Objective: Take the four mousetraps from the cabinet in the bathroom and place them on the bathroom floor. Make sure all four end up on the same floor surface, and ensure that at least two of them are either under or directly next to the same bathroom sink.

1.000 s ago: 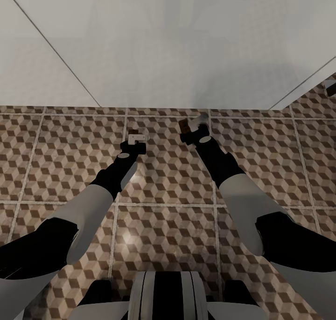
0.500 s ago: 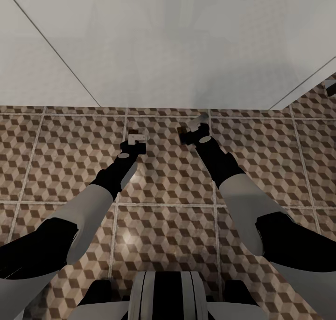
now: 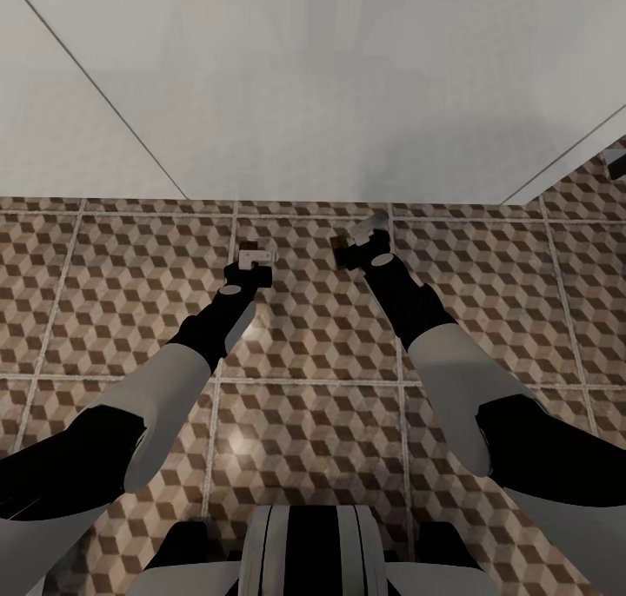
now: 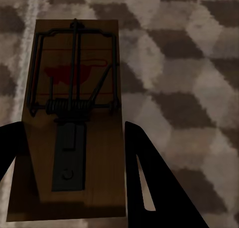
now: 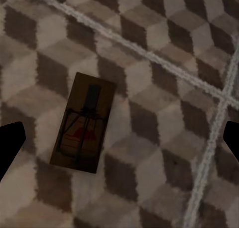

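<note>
Both arms reach down over the bathroom floor (image 3: 122, 266), just short of the pale wall base.

The left gripper (image 3: 254, 258) pinches a mousetrap (image 4: 73, 113) between its dark fingers (image 4: 149, 183); the wooden plate with its wire spring and red mark sits lengthwise in the grip, above the cube-patterned tiles.

The right gripper (image 3: 361, 250) hangs with its fingers spread wide. Under it a second mousetrap (image 5: 82, 122) lies flat on the tiles, free of either finger, near a pale grout line (image 5: 149, 56).
</note>
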Robot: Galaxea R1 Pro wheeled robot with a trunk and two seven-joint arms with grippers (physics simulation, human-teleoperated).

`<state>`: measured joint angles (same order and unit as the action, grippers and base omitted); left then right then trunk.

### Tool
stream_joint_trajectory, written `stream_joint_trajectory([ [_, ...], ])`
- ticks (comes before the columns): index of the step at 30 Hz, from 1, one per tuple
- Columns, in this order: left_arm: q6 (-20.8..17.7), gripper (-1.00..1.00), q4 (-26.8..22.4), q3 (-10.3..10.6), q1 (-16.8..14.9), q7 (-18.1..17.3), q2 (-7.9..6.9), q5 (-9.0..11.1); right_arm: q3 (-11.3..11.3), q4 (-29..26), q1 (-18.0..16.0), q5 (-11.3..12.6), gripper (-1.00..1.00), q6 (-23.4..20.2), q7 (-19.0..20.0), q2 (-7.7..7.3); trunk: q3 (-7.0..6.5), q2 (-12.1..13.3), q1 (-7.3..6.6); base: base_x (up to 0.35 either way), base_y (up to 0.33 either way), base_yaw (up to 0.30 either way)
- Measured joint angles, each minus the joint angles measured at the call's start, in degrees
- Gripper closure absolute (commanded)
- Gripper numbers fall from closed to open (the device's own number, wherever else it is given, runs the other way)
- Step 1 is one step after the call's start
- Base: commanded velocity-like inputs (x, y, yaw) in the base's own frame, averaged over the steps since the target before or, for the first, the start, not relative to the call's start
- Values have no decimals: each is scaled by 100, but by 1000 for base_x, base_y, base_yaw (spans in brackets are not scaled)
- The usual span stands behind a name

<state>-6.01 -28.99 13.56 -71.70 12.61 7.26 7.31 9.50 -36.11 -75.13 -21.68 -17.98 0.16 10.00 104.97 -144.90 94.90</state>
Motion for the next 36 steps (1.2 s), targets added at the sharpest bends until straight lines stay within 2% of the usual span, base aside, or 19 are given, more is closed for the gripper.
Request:
stream_joint_trajectory([
  [14,0,100,7,1,0,0,-2,9,0,7,7,0,-100,0,0,0,0,0,0,0,0,0],
  [15,0,-100,6,2,0,0,-1,7,-1,7,7,0,-100,0,0,0,0,0,0,0,0,0],
  [36,2,-100,0,8,0,6,-1,-17,-2,7,9,-2,-100,9,0,0,0,0,0,0,0,0],
])
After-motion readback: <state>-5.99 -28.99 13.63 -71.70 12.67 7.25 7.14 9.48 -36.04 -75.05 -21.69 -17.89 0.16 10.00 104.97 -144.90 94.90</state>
